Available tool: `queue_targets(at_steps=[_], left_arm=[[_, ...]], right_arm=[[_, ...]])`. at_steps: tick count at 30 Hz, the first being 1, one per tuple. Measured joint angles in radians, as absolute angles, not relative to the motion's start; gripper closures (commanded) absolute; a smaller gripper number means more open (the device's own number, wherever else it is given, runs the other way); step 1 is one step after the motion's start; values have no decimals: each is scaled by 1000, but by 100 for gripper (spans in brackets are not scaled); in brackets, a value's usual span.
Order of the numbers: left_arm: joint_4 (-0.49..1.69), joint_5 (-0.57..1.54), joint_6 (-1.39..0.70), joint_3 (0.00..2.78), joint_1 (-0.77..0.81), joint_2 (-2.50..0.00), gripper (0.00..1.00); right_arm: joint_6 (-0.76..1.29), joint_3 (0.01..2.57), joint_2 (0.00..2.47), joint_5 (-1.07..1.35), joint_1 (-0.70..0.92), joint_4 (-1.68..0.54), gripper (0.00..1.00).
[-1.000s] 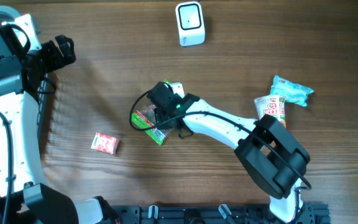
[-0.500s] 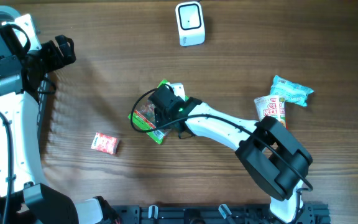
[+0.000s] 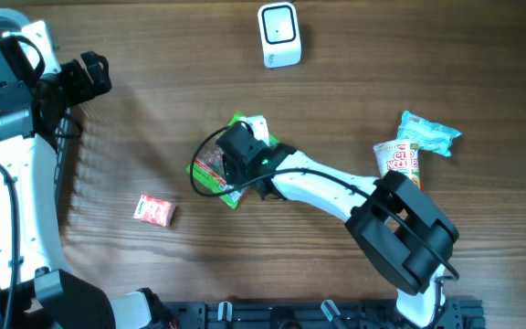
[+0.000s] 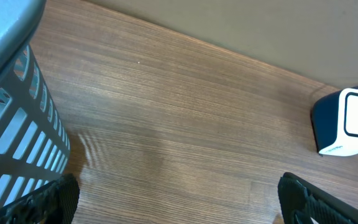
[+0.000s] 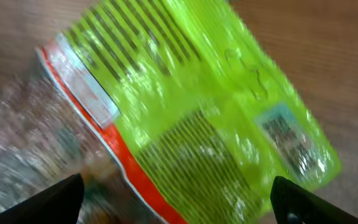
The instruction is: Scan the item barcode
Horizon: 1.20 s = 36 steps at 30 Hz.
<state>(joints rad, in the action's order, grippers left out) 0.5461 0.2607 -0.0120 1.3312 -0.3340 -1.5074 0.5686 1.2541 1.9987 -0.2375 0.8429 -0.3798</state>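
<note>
Packet: a crinkly bright-green packet [image 5: 185, 124] with dark stripes, a red-and-white band and a clear end. It lies mid-table, under the right gripper [image 3: 233, 161].
Right fingers: spread wide [image 5: 64, 194], with the packet between them. I cannot tell if they touch it.
Left gripper [image 4: 180, 200]: fingers spread with nothing between them, over the table's left side just beside the slatted basket [image 4: 11, 124].
Right wrist only: a small printed label near one end of the packet, too blurred to read.
Overhead: the white scanner [image 3: 278, 35] sits near the far edge, well apart from the packet. A red packet [image 3: 153, 210] lies front-left. A noodle cup [image 3: 400, 160] touches a blue packet [image 3: 430, 134] at the right.
Open room: bare wood of the table [image 3: 153, 110] between packet and scanner.
</note>
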Motion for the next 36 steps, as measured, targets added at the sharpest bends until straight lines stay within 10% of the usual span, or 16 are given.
queue_targets(at_steps=[5,10,12,14,19,36], left_arm=[[546,261,-12,1331,-334,-1507,0],[546,261,-12,1331,-334,-1507,0],[546,261,-12,1331,-334,-1507,0],[546,261,-12,1331,-334,-1507,0],[546,261,-12,1331,-334,-1507,0],[546,261,-12,1331,-334,-1507,0]], right_arm=[[543,1266,2009,-245,842,-358,3],[528,1301,2054,-175,842,-358,85],[513,1305,2053,-150,842,-380,96],[507,1310,2033,-135,835,-417,50],[495,1290,1845,-112,781,-479,4],[273,1293,2054,-131,782,-286,0]])
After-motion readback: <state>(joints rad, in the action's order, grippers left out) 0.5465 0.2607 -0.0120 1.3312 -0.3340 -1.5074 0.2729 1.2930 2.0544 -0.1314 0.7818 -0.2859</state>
